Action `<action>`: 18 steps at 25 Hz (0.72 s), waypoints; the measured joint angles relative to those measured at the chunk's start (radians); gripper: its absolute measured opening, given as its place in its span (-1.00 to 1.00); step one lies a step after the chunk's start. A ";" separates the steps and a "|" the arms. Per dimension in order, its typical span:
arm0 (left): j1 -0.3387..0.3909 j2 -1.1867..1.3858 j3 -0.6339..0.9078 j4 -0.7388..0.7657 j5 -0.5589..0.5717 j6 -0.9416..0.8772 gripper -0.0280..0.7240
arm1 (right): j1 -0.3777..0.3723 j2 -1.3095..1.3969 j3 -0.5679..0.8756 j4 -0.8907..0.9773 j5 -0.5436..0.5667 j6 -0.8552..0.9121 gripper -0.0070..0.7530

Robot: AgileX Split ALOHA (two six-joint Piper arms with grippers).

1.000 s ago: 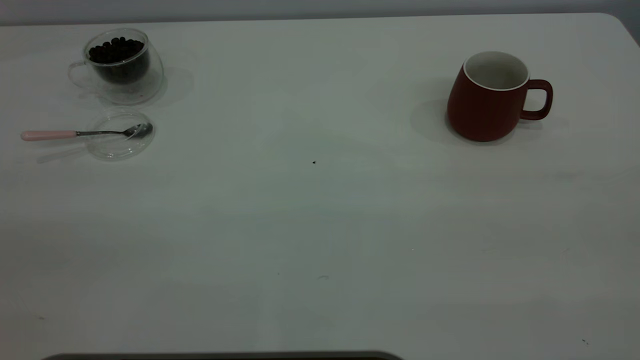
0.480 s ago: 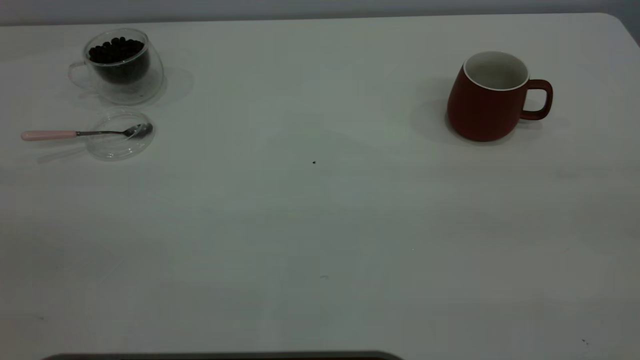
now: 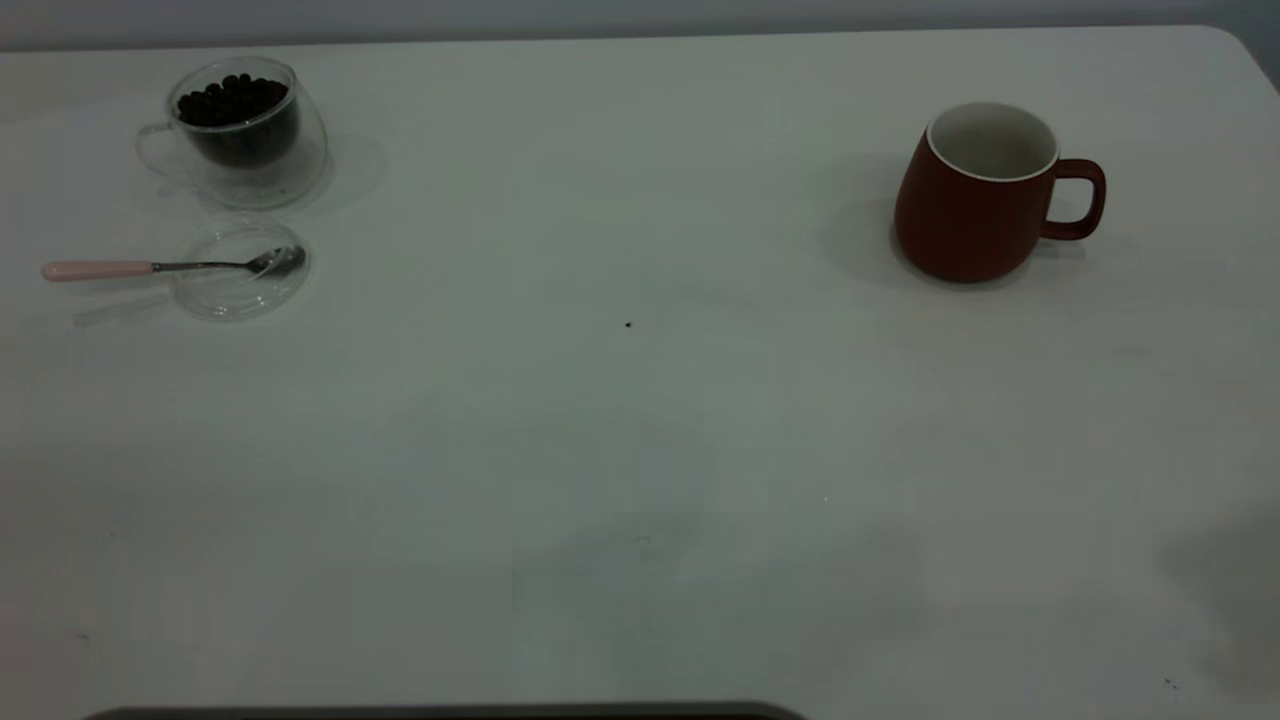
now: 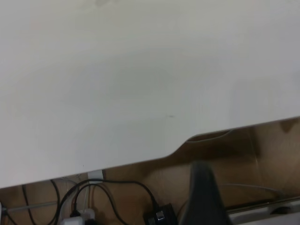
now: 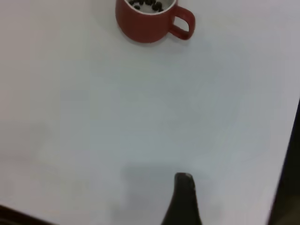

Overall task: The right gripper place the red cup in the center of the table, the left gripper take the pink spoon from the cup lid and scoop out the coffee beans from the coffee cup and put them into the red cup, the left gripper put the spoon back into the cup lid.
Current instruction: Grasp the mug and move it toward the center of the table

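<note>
Exterior view, red cup [image 3: 975, 195]: upright at the table's [image 3: 640, 450] far right, handle pointing to the right edge, inside looks white from here.
Exterior view, coffee cup [image 3: 235, 130]: at the far left, holding a heap of coffee beans [image 3: 235, 100].
Exterior view, cup lid [image 3: 240, 275]: flat on the table just in front of the coffee cup.
Exterior view, pink spoon [image 3: 150, 267]: bowl resting in the lid, pink handle sticking out over the lid's left rim.
Exterior view, grippers: neither one is in sight.
Exterior view, change: a soft grey shadow [image 3: 1225, 600] now lies on the near right corner, which was bare half a second ago; cups, lid and spoon sit where they were.
Left wrist view, left gripper [image 4: 204, 199]: only one dark tip shows, off the table's near edge above cables [image 4: 108, 192]; it touches and holds nothing, and whether it is open or closed cannot be told.
Left wrist view, task things: none in sight, only bare tabletop.
Right wrist view, right gripper [image 5: 183, 201]: one dark tip over bare table near its edge, well apart from the red cup; nothing held, and its opening cannot be told.
Right wrist view, red cup: upright far ahead, with a few dark bits [image 5: 146, 5] visible inside its rim.
</note>
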 joint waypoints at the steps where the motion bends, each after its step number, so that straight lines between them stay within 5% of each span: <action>1: 0.000 0.000 0.000 0.000 0.000 0.000 0.60 | 0.000 0.072 -0.001 0.001 -0.043 -0.081 0.81; 8: 0.000 0.000 0.000 0.000 0.000 0.000 0.60 | 0.000 0.502 -0.053 0.044 -0.218 -0.452 0.79; 18: 0.000 0.000 0.000 0.000 0.000 -0.001 0.60 | 0.078 0.912 -0.271 0.035 -0.342 -0.587 0.73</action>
